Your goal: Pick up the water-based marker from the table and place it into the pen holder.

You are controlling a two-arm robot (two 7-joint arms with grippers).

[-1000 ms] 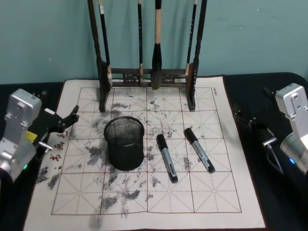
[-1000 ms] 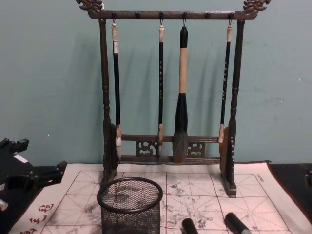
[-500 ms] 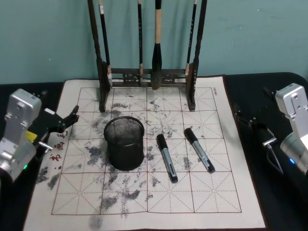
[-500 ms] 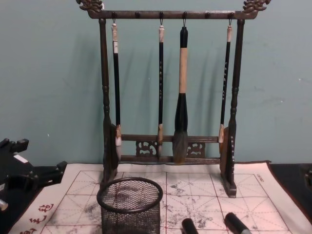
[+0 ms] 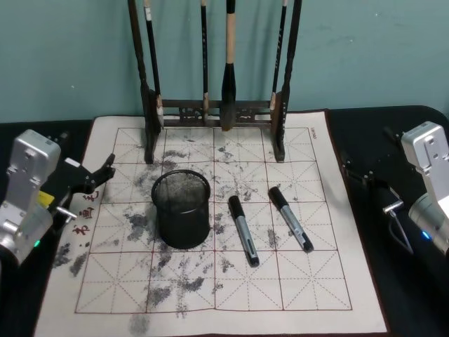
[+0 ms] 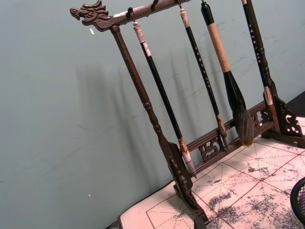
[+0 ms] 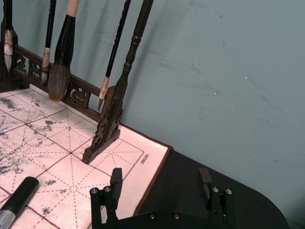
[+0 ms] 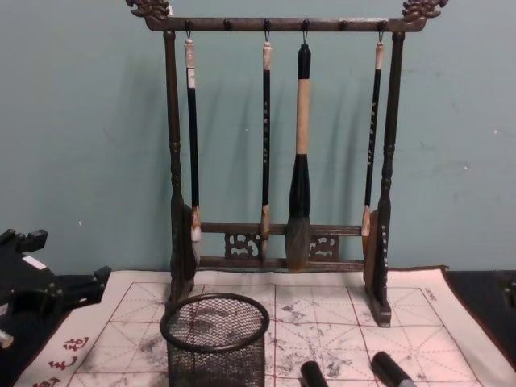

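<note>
Nearby: brush rack (image 5: 210, 109) behind pen holder (image 5: 182, 210); left tool (image 5: 105, 174), right tool (image 7: 160, 174) spread.

From my head, the brush rack (image 5: 186, 109) loses its top past the upper edge. From my chest, the pen holder (image 8: 214, 359) is cut off at its base, and the left marker (image 8: 313, 374) and right marker (image 8: 389, 372) show only black cap ends. Their barrel print is too small for me to read.
</note>
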